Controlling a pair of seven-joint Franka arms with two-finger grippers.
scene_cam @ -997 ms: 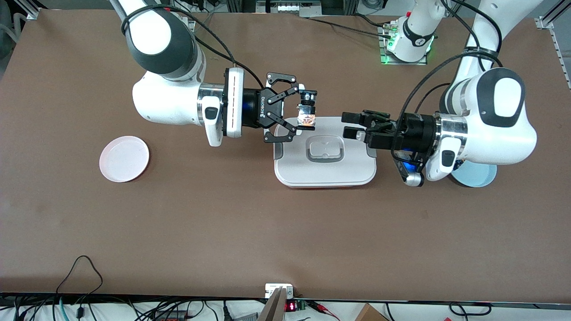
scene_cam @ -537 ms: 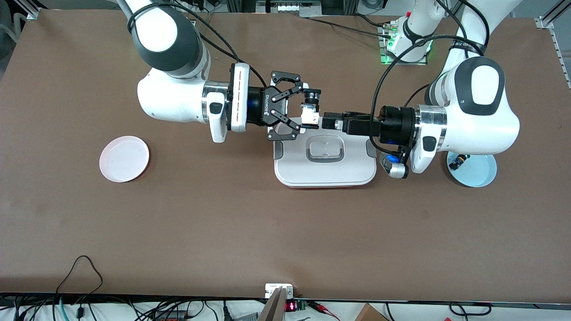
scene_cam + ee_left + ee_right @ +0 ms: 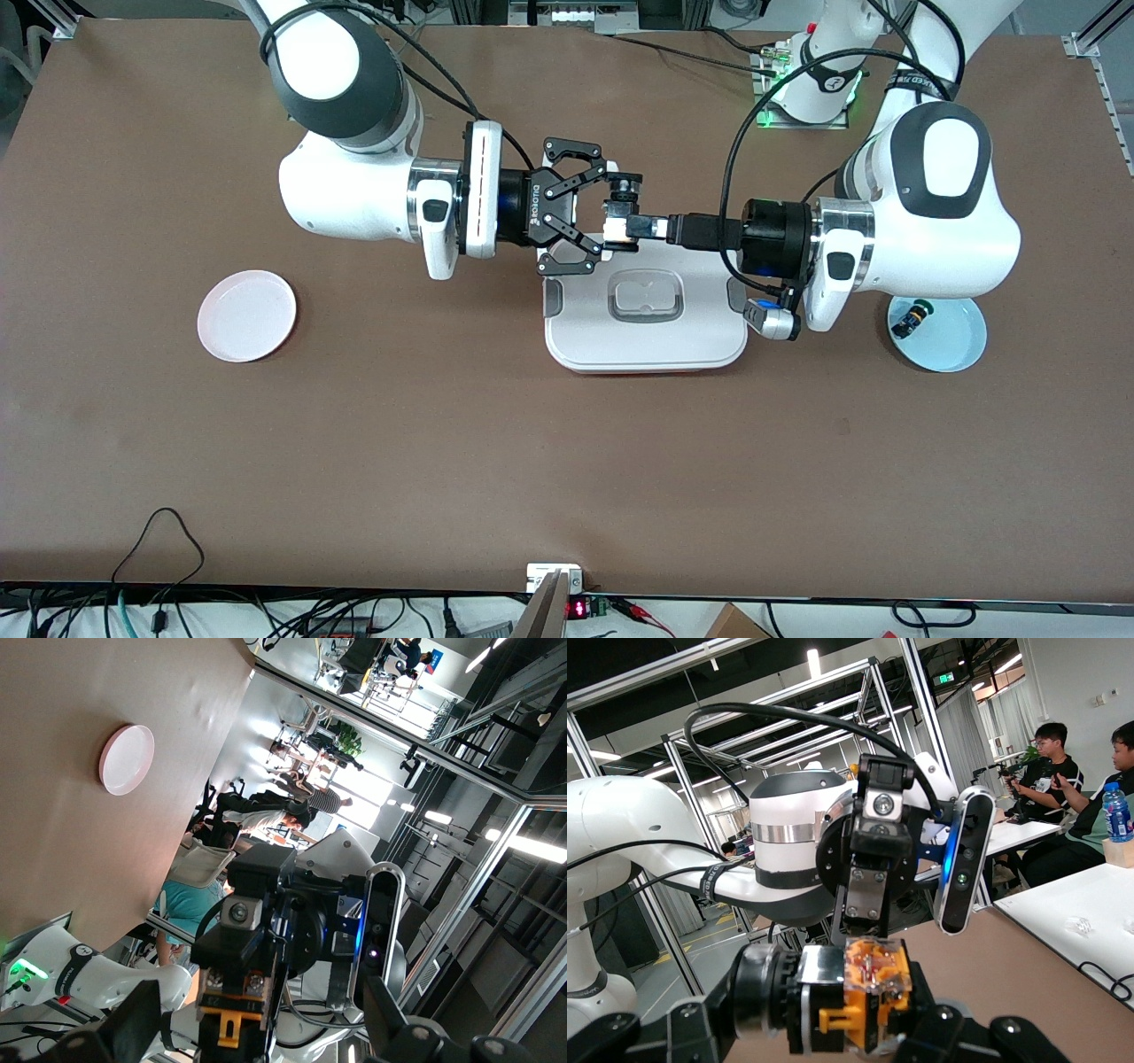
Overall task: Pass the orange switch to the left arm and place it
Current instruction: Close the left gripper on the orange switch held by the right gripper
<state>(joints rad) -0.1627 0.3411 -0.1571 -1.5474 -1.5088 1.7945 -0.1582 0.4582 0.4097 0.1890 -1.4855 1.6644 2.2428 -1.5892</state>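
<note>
gripping the orange switch (image 3: pixel 620 221), right hand (image 3: pixel 611 223); left hand (image 3: pixel 660 229) wide

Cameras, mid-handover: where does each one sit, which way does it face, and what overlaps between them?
Front view: high across the table, facing both bases; shows both arms meeting over the box.
Left wrist view: on the left arm, facing the right gripper holding the orange switch; its own fingers frame it.
Right wrist view: on the right arm, facing the left gripper; the switch sits close.
Shared: the switch, the pink plate.
</note>
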